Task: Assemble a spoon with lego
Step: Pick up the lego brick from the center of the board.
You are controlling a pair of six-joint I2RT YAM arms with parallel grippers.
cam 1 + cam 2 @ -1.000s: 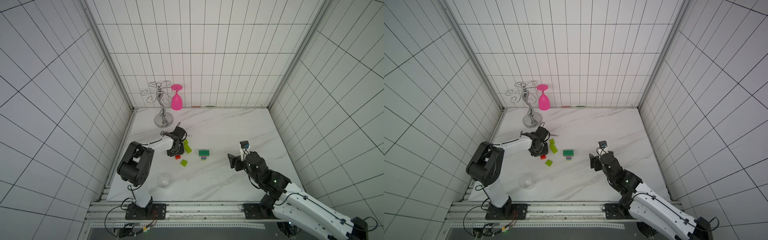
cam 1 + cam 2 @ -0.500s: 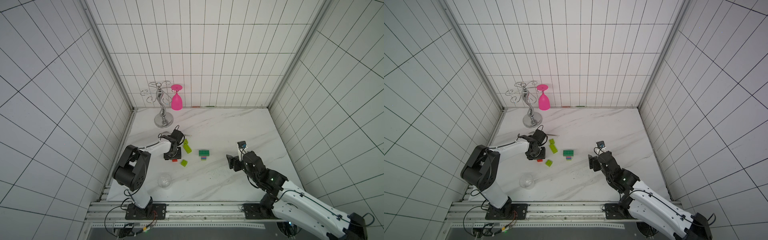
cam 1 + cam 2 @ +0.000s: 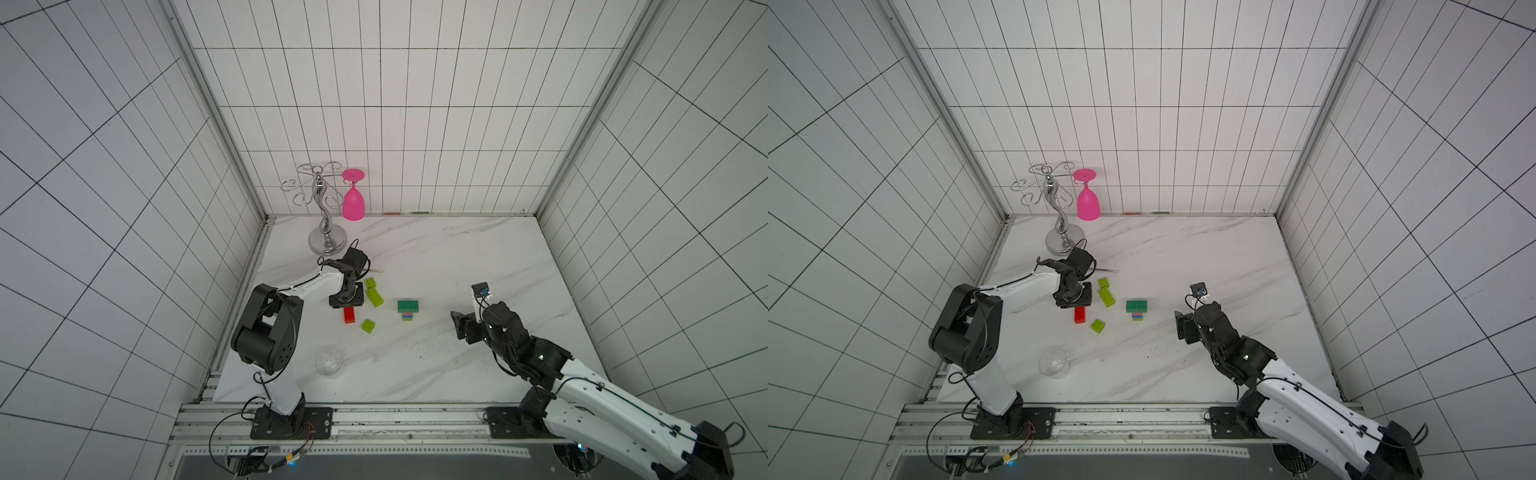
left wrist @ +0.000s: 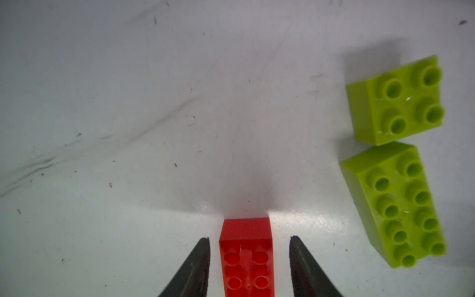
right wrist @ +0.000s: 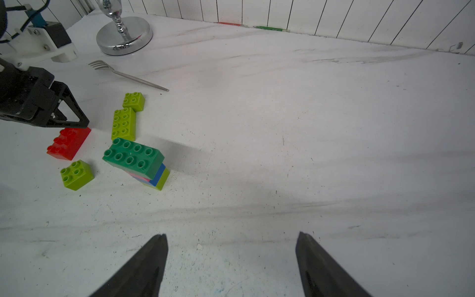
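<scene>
Red brick [image 4: 245, 259] cut off between parted left claw [image 4: 249, 238], right claw [image 5: 231, 234] apart, pink brick [image 5: 138, 177] half-hidden

No legible writing in any view.
The studs of the red brick [image 4: 246, 257] and the square lime brick [image 4: 401, 102] show no clear lettering up close. The red stick [image 5: 231, 24] and the green stick [image 5: 271, 28] at the far edge of the counter [image 5: 282, 128] are too small and blurred for any print to be read.
</scene>
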